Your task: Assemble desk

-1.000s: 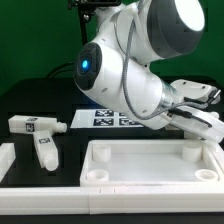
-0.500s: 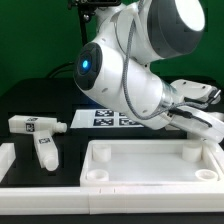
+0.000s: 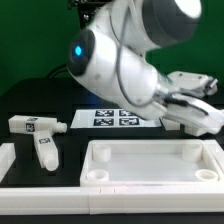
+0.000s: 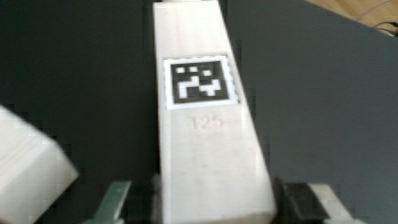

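Observation:
The white rimmed desk tabletop (image 3: 150,165) lies at the front of the black table. Two white tagged legs lie at the exterior view's left, one (image 3: 35,126) behind the other (image 3: 44,150). My gripper (image 3: 200,110) is at the exterior view's right, just behind the tabletop's far right corner. In the wrist view a third white leg (image 4: 214,110) with a square tag lies lengthwise between my fingers (image 4: 121,200). The gripper (image 4: 215,202) is closed on the leg. The exterior view does not show this leg clearly.
The marker board (image 3: 115,118) lies behind the tabletop, partly under the arm. A white border rail (image 3: 12,160) runs along the front left. A white block edge (image 4: 27,165), part hidden, sits beside the leg in the wrist view.
The arm's upper body has swung up and toward the exterior view's left. The gripper has stayed at the right, shifted only slightly. The legs and tabletop have not moved.

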`<state>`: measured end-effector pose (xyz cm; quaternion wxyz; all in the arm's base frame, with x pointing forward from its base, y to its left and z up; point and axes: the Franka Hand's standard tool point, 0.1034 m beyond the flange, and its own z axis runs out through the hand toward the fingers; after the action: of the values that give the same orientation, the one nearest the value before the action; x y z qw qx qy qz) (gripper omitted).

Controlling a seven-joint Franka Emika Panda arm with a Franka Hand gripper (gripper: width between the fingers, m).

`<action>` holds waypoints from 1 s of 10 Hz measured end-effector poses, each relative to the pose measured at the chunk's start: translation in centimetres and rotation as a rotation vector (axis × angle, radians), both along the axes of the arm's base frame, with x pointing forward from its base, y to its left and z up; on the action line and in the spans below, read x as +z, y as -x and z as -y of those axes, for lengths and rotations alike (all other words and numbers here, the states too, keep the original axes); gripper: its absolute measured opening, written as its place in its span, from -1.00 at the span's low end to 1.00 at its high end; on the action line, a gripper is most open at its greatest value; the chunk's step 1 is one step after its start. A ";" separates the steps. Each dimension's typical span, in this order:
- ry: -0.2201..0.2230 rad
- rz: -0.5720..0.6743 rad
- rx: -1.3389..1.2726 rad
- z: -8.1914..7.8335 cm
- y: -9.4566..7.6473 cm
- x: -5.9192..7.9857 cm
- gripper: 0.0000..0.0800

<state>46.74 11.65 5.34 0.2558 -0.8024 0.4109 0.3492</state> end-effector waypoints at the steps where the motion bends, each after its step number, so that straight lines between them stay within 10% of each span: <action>1: 0.043 0.065 -0.002 0.8 -0.6 2.2 -0.29; 3: 0.152 0.188 0.064 1.8 -2.4 4.7 -0.29; 6: 0.311 0.325 0.031 1.3 -3.1 4.4 -0.29; 10: 0.441 0.636 0.178 4.2 -7.8 13.4 -0.29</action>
<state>54.51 7.45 18.76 0.1606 -0.9386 0.3052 0.0074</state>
